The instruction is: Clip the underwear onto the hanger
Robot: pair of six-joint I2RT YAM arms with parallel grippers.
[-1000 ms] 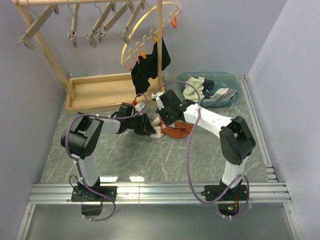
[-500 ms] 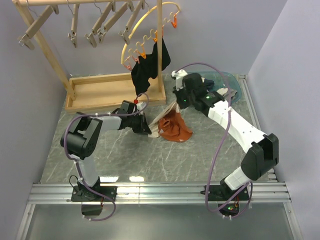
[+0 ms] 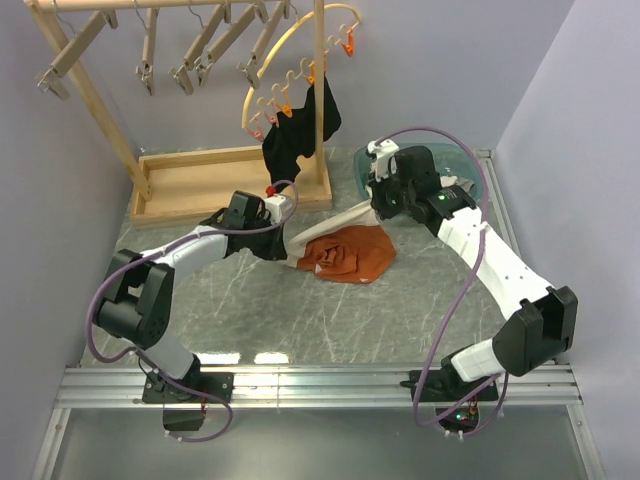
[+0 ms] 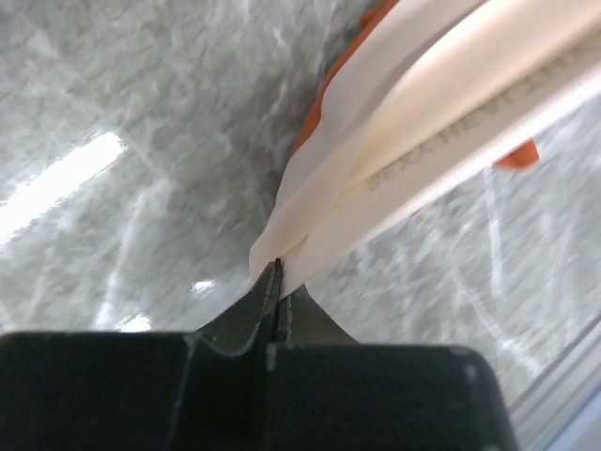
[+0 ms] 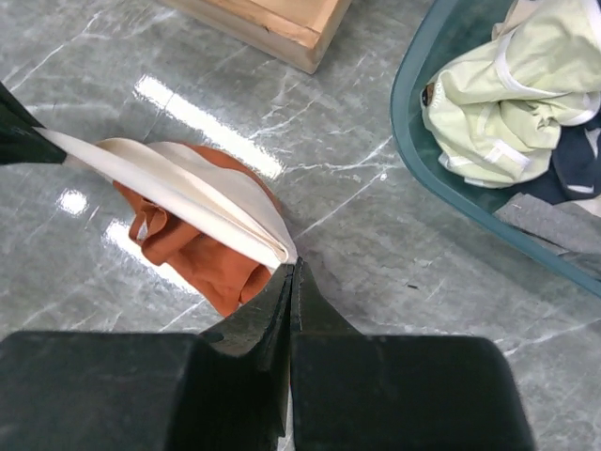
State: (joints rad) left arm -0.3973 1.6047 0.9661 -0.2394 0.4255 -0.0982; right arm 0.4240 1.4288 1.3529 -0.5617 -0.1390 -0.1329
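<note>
Rust-orange underwear (image 3: 350, 255) on the marble table (image 3: 300, 320), off-white waistband stretched between the left gripper (image 3: 284, 243) and the right gripper (image 3: 376, 206), each pressed together and pinching one end of the band. The band's small dark lettering is too blurred to read. Behind: teal basin (image 3: 474, 185) of pale clothes, black garment (image 3: 295, 135) on a yellow hoop (image 3: 262, 75), wooden hangers (image 3: 148, 48) on the far rack (image 3: 90, 95).

A desk (image 3: 300, 320) with a grey-green marbled top stands enclosed by plain pale lilac walls (image 3: 450, 60) along its far, left and right edges. At the far left corner, a light wooden rack (image 3: 85, 90) rises from a shallow wooden base tray (image 3: 200, 185). Ribbed aluminium rails (image 3: 320, 385) run along the near edge, and bright patches of overhead light (image 3: 272, 357) reflect off the desk just beyond them.
</note>
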